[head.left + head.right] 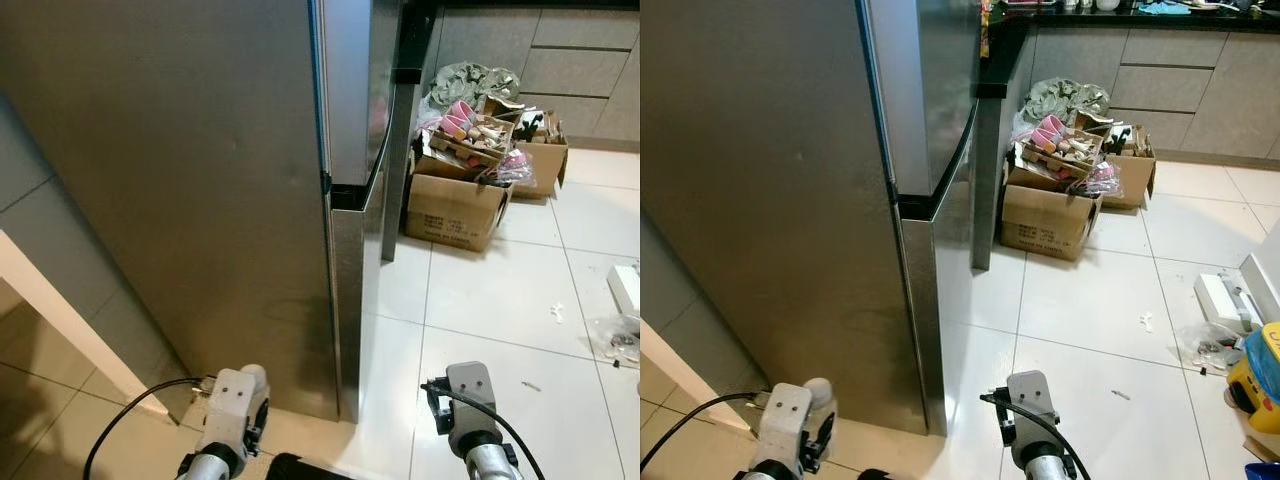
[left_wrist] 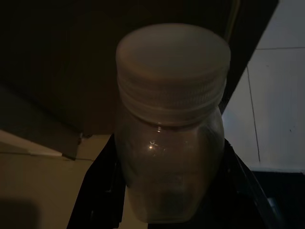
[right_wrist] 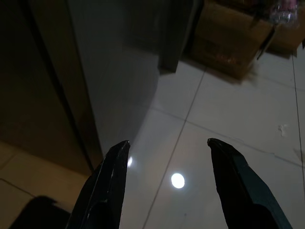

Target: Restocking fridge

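Between the left gripper's [image 2: 167,200] fingers, a clear white-capped jar [image 2: 170,129] is being pinched upright, ready for shelving; ahead of it the steel fridge [image 1: 200,200] is standing closed, so the right gripper [image 3: 169,143] is hanging spread, free for the door

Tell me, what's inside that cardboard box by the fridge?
The box is heaped with clutter: pink things and other odds and ends spilling over the rim. Whatever lies deeper is covered. A second box stands behind it.
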Available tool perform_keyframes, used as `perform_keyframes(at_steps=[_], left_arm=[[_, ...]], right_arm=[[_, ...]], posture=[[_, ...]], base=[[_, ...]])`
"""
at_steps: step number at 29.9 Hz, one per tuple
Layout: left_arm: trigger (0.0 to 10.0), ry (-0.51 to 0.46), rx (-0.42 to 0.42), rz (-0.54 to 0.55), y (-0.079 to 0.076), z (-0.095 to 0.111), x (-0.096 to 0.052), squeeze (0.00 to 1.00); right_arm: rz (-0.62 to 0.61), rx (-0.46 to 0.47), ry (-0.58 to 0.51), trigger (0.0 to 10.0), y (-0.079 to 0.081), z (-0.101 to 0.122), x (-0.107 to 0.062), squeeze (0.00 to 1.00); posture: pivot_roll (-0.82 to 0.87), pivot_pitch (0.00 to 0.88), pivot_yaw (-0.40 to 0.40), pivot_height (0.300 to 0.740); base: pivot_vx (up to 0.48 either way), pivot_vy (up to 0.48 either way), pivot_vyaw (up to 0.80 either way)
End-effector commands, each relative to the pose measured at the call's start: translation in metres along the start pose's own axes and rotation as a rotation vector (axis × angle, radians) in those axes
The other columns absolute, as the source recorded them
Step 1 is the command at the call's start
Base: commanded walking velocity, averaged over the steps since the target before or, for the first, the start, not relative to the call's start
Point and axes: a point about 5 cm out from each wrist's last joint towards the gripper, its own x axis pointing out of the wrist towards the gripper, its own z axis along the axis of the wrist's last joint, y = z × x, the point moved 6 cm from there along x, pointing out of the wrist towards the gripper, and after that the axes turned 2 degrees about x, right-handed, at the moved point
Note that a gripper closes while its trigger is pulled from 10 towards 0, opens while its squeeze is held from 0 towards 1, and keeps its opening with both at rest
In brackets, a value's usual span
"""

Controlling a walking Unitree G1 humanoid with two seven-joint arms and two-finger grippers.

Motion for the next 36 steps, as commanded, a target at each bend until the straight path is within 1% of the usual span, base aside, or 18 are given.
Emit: perform_keyframes(at_steps=[1,3,6,7,11,12,14,17,19,21,22,24,28,29,30,31,32,36], left_arm=[[10.0,0.012,0.023,0.011,0.009,-0.002,-0.001,0.0],[10.0,0.0,0.032,0.0,0.007,0.002,-0.001,0.0],[10.0,-0.086,0.039,-0.103,-0.016,0.03,-0.002,0.0],[10.0,-0.086,0.039,-0.103,-0.016,0.03,-0.002,0.0],[10.0,-0.161,-0.056,-0.283,-0.055,0.063,-0.005,0.0],[10.0,-0.208,-0.109,-0.342,-0.068,0.085,-0.006,0.0],[10.0,-0.219,-0.118,-0.351,-0.07,0.09,-0.006,0.0],[10.0,-0.327,-0.176,-0.405,-0.079,0.138,-0.004,0.0],[10.0,-0.339,-0.175,-0.414,-0.08,0.145,-0.003,0.0],[10.0,-0.372,-0.173,-0.466,-0.08,0.166,-0.006,0.0],[10.0,-0.372,-0.173,-0.466,-0.08,0.166,-0.006,0.0],[10.0,-0.37,-0.116,-0.535,-0.077,0.173,-0.009,0.0],[10.0,-0.363,-0.073,-0.544,-0.068,0.172,-0.009,0.0],[10.0,-0.351,-0.041,-0.521,-0.045,0.174,-0.007,0.0],[10.0,-0.352,-0.028,-0.504,-0.031,0.176,-0.007,0.0],[10.0,-0.352,-0.028,-0.504,-0.031,0.176,-0.007,0.0],[10.0,-0.356,-0.014,-0.487,-0.016,0.18,-0.008,0.0],[10.0,-0.379,0.011,-0.474,-0.001,0.191,-0.012,0.0]], right_arm=[[0.015,0.003,-0.033,10.0,0.005,0.011,0.004,0.0],[0.017,0.003,-0.048,10.0,0.006,0.016,0.005,0.0],[0.013,0.017,-0.109,10.0,0.008,0.037,0.01,0.0],[0.013,0.017,-0.109,10.0,0.008,0.037,0.01,0.0],[0.072,0.019,-0.161,10.0,0.02,0.053,0.009,0.0],[0.132,-0.047,-0.196,10.0,0.031,0.06,0.006,0.0],[0.146,-0.065,-0.203,10.0,0.034,0.061,0.005,0.0],[0.185,-0.169,-0.243,10.0,0.04,0.063,-0.003,0.0],[0.181,-0.17,-0.253,10.0,0.039,0.064,-0.004,0.0],[0.206,-0.102,-0.302,10.0,0.045,0.083,-0.007,0.0],[0.206,-0.102,-0.302,10.0,0.045,0.083,-0.007,0.0],[0.301,-0.031,-0.365,10.0,0.062,0.111,-0.011,0.0],[0.358,-0.023,-0.393,10.0,0.068,0.125,-0.015,0.0],[0.478,-0.051,-0.407,10.0,0.077,0.136,-0.024,0.0],[0.553,-0.067,-0.401,10.0,0.082,0.139,-0.03,0.0],[0.553,-0.067,-0.401,10.0,0.082,0.139,-0.03,0.0],[0.634,-0.081,-0.391,10.0,0.088,0.141,-0.037,0.0],[0.743,-0.038,-0.356,10.0,0.093,0.145,-0.049,0.0]], posture=[[-0.08,0.117,0.056,0.71],[-0.08,0.112,0.057,0.71],[-0.08,0.108,0.056,0.71],[-0.08,0.108,0.056,0.71],[-0.08,0.095,0.054,0.71],[-0.08,0.095,0.054,0.71],[-0.08,0.095,0.054,0.71],[-0.08,0.075,0.054,0.71],[-0.08,0.074,0.055,0.71],[-0.09,0.068,0.067,0.71],[-0.09,0.068,0.067,0.71],[-0.09,0.063,0.074,0.71],[-0.09,0.059,0.078,0.71],[-0.09,0.053,0.085,0.71],[-0.09,0.051,0.085,0.71],[-0.09,0.051,0.085,0.71],[-0.09,0.051,0.085,0.71],[-0.08,0.057,0.08,0.71]], base=[[0.0,0.0,0.0],[0.0,0.0,0.0],[0.0,0.0,0.0],[0.0,0.0,0.0],[0.0,0.0,0.0],[0.0,0.0,0.0],[0.0,0.0,0.0],[0.0,0.0,0.0],[0.0,0.0,0.0],[0.0,0.0,0.0],[0.0,0.0,0.0],[0.0,0.0,0.0],[0.0,0.0,0.0],[0.0,0.0,0.0],[0.0,0.0,0.0],[0.0,0.0,0.0],[0.0,0.0,0.0],[0.0,0.0,0.0]])
